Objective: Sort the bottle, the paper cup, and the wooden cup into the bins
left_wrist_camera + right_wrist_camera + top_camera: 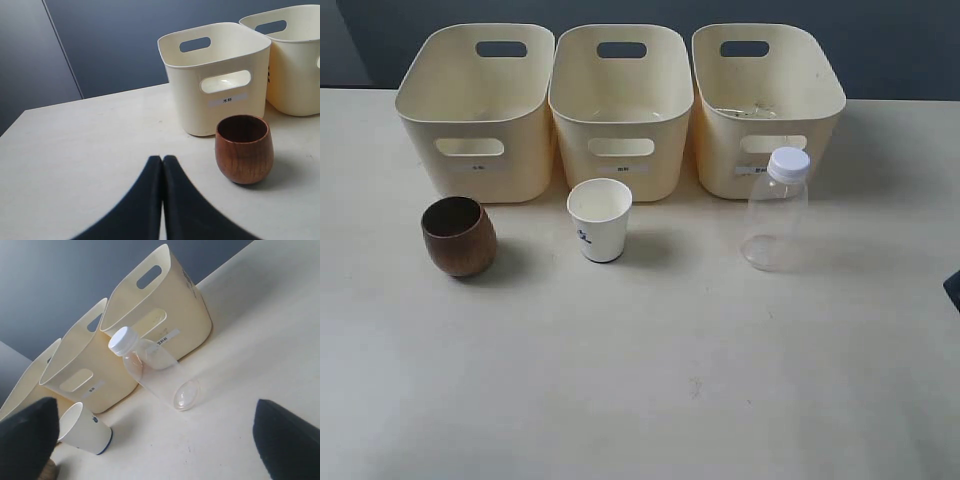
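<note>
Starting out: nothing binned, wooden cup (459, 236), paper cup (600, 219) and bottle (776, 209) upright on tabletop (650, 380) before bins (620, 100). Left jaws together, right jaws apart; next, reaching for bottle.

Three bins (621, 100) stand side by side in a row along the far side of the bench (640, 380), their neighbouring rims almost touching. In front of them, each standing upright and apart from the others, are the wooden cup (458, 235) before the left bin, the paper cup (600, 220) before the middle bin, and the bottle (776, 210) before the right bin.
</note>
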Motion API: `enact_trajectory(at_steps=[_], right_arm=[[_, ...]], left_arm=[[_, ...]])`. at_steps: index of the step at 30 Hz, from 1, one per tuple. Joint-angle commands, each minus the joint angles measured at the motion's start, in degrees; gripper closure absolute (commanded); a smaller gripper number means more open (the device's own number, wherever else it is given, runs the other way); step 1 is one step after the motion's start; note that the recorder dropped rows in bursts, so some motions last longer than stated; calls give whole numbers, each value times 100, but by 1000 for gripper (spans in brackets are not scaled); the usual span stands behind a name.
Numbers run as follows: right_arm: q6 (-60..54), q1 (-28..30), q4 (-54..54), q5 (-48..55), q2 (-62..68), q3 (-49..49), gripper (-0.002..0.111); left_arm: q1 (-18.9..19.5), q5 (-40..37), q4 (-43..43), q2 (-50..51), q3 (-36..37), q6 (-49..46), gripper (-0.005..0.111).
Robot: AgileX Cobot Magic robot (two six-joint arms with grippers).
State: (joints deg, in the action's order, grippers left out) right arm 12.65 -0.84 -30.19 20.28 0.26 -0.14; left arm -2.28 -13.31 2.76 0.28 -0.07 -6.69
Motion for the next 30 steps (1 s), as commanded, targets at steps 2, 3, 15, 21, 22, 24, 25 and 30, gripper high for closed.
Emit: enact_trajectory(at_steps=[2,3,15,21,22,24,25,30], right_arm=[[-62,26,58,-37,-26,14,4],[-62,26,58,-37,-26,14,4],[-62,26,31,-26,-26,14,4],[-62,26,18,-13,-26,14,4],[-62,26,18,11,-26,14,4],[-114,26,30,9,-26,14,4],[-186,26,30,9,-26,14,4],[-1536,26,-661,123,-26,14,4]], left_arm=[[-18,5,-18,-28,7,11,107],[-18,5,-18,-28,7,11,107],[-18,5,-18,-28,7,11,107],[-18,5,-18,-28,7,11,107],[-18,5,-18,-28,7,11,107],[-18,5,-18,-28,7,11,107],[-18,5,-18,-28,7,11,107],[-18,5,-18,-28,7,11,107]])
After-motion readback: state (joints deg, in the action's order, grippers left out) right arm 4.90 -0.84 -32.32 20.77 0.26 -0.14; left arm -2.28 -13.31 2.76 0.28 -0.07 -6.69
